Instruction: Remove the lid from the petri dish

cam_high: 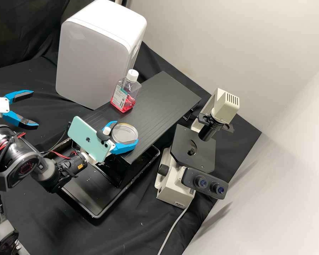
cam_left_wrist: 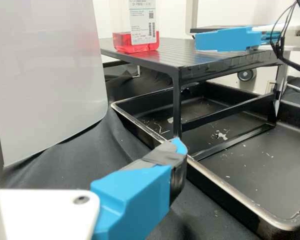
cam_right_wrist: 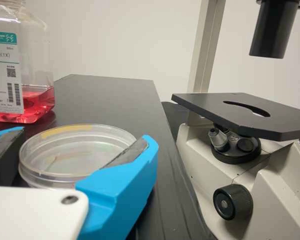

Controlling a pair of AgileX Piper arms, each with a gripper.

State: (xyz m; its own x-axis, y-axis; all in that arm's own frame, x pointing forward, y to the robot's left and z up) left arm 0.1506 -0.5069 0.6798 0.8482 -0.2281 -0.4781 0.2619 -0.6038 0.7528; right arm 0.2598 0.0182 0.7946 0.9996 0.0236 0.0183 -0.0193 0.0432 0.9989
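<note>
My right pincer (cam_high: 125,132) clasps the lid (cam_right_wrist: 72,142) of the petri dish (cam_high: 124,134) on the black shelf (cam_high: 163,99), with the pink bottle (cam_high: 126,92) at its 12 o'clock. My left pincer (cam_high: 34,108) gapes empty, well off at 9 o'clock, so the right does the lifting.

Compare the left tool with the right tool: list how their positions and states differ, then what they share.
The left tool hangs over the black cloth, off the shelf; the right tool sits up on the shelf. The left tool is open and holds nothing; the right tool sits around the petri dish. Both are white and blue.
</note>
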